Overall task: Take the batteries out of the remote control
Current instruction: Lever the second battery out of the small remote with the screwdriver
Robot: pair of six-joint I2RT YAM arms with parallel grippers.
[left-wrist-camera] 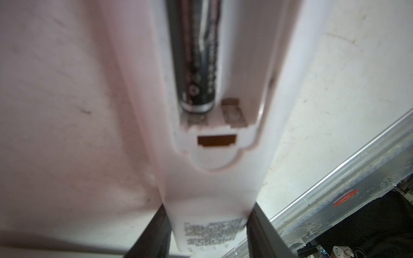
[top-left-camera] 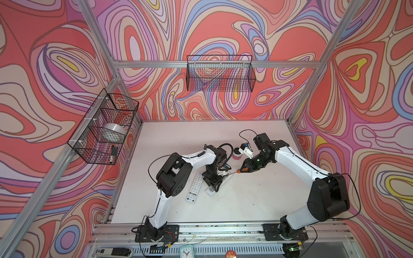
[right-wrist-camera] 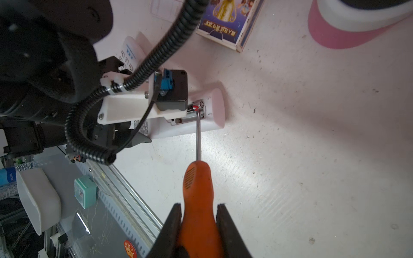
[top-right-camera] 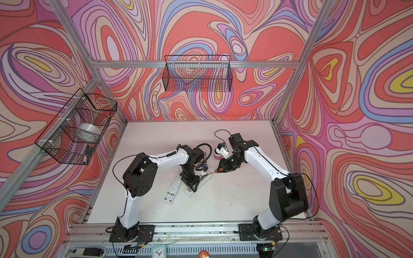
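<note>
— Remote [left-wrist-camera: 212,189] position?
— Flat on the table [top-left-camera: 257,201], back up, cover off. The left gripper [left-wrist-camera: 207,234] pinches its label end, one finger on each long edge. Both top views show its ends sticking out past the gripper.
— Batteries?
— Left wrist view: one battery [left-wrist-camera: 196,67] in its slot, and the slot beside it is bare down to the contact [left-wrist-camera: 233,111]. Right wrist view gives that battery's other end, with a red band.
— Right side?
— The right gripper [right-wrist-camera: 199,223] is clamped on the orange handle of the screwdriver [right-wrist-camera: 197,178], tip against that battery end. Too small to read in the top views.
— Else?
— A second remote [top-left-camera: 195,187], buttons up, lies just beside the held one. A pink-and-white tub [right-wrist-camera: 357,22] and a picture box [right-wrist-camera: 228,22] sit beyond.
</note>
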